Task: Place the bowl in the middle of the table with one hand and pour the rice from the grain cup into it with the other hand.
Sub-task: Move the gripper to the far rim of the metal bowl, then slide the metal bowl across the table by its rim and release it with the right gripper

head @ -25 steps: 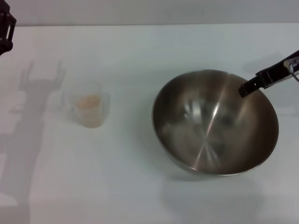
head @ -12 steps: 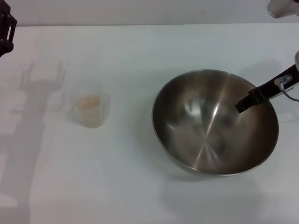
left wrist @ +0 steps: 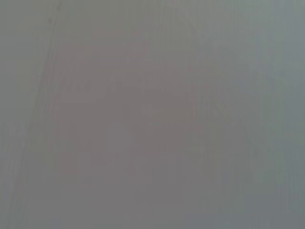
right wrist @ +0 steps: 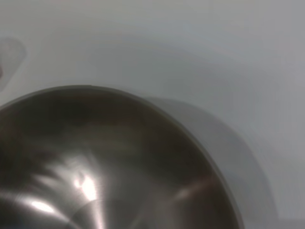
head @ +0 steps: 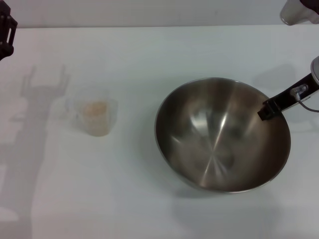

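Observation:
The steel bowl [head: 219, 137] sits on the white table [head: 149, 55], right of the middle, and looks slightly tilted. My right gripper [head: 267, 110] reaches in from the right edge and grips the bowl's right rim, one black finger [head: 279, 103] showing inside the rim. The right wrist view shows the bowl's shiny inside [right wrist: 95, 167] close up. The clear grain cup [head: 94, 117] stands at the left with beige rice [head: 94, 109] in it. My left gripper [head: 5, 30] hangs at the far left edge, away from the cup. The left wrist view shows only plain grey.
A grey-white part of the right arm [head: 298, 10] shows at the top right corner. The left arm's shadow [head: 35, 114] lies on the table beside the cup. Bare tabletop lies between cup and bowl.
The bowl has shifted a little to the left and toward me with the right gripper on its rim. The cup and the left gripper have not moved.

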{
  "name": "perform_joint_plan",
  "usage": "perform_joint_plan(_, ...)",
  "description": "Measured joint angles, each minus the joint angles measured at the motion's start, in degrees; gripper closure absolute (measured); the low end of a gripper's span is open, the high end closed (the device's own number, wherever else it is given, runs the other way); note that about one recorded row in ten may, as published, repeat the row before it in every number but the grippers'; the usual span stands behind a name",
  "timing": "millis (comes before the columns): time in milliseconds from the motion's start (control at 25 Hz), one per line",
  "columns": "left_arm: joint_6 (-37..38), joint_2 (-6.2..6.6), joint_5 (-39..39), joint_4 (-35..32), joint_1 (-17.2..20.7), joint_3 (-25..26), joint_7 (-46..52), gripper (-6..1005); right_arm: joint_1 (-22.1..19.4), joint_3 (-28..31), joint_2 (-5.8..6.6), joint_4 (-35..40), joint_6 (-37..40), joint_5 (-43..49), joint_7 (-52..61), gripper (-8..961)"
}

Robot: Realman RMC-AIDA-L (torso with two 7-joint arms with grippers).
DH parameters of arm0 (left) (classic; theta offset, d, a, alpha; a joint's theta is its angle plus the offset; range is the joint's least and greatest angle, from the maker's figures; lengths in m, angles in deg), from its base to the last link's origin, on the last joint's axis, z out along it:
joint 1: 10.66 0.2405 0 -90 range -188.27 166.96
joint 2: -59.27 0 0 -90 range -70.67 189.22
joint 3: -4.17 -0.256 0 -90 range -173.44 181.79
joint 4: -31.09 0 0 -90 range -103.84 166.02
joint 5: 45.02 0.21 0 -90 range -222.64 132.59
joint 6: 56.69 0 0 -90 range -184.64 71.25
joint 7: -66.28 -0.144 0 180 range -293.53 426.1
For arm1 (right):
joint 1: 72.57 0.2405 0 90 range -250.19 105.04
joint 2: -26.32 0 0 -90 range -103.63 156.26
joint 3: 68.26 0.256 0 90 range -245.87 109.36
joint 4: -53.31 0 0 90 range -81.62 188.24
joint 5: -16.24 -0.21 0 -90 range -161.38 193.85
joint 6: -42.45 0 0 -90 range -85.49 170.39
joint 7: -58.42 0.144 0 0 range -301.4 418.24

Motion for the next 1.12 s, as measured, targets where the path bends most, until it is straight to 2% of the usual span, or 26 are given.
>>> perform_joint_plan(80,0.0,0.0,0.0,0.0,-0.03,0.0,0.0,252,0.0,0.0,0.0,0.15,0.25,0.02,-0.11,860)
perform_joint_plan(280,0.0,0.0,0.02,0.0,-0.06,0.0,0.0,253,0.3,0.24,0.0,0.29,0.57,0.0,-0.26,951)
perform_joint_plan(600,0.0,0.0,-0.01,0.03,-0.08,0.0,0.0,255,0.61,0.97,0.0,1.61,1.32,-0.74,-0.44,950)
perform_joint_plan(840,0.0,0.0,0.14,0.18,-0.12,0.0,0.0,256,0.57,2.16,-0.2,5.54,2.68,-4.24,-0.46,949)
perform_joint_plan(1120,-0.01,0.04,0.26,0.3,-0.17,0.0,0.0,257,1.76,1.34,-0.64,3.54,6.72,-4.64,-0.53,948)
